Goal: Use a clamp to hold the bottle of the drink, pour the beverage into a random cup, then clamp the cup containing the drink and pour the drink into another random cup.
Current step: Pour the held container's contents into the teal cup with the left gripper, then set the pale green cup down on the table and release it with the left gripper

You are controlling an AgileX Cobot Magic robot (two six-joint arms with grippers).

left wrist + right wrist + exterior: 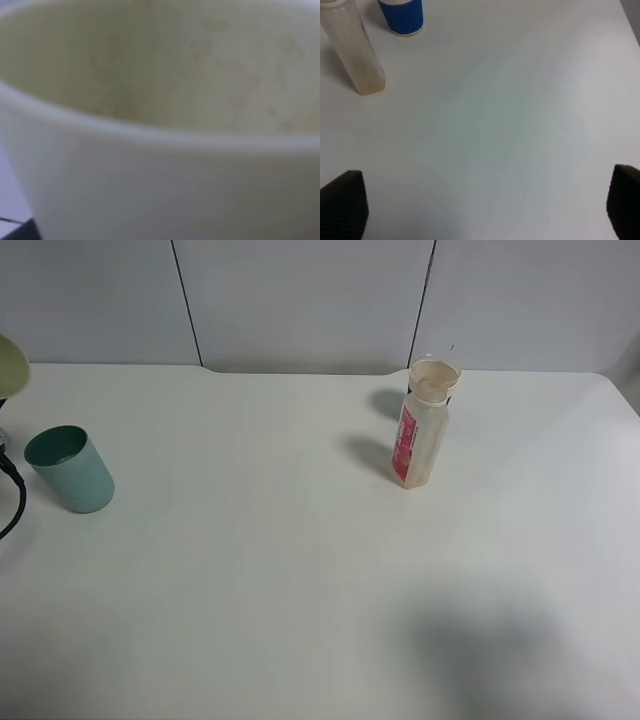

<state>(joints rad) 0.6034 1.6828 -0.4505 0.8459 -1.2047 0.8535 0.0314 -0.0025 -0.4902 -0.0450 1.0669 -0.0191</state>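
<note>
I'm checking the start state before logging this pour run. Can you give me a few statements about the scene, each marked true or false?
1. The bottle stands upright with no cap on. True.
2. The teal cup lies tipped on its side. False: it stands upright, mouth up.
3. A blue cup stands close beside the bottle. True, as the right wrist view shows.
4. The right gripper is shut on the bottle. False: its fingers are wide apart over bare table, well away from the bottle.
5. The left wrist view is filled by a pale yellow-green cup. True; it is too close and blurred to show the left gripper.
</note>
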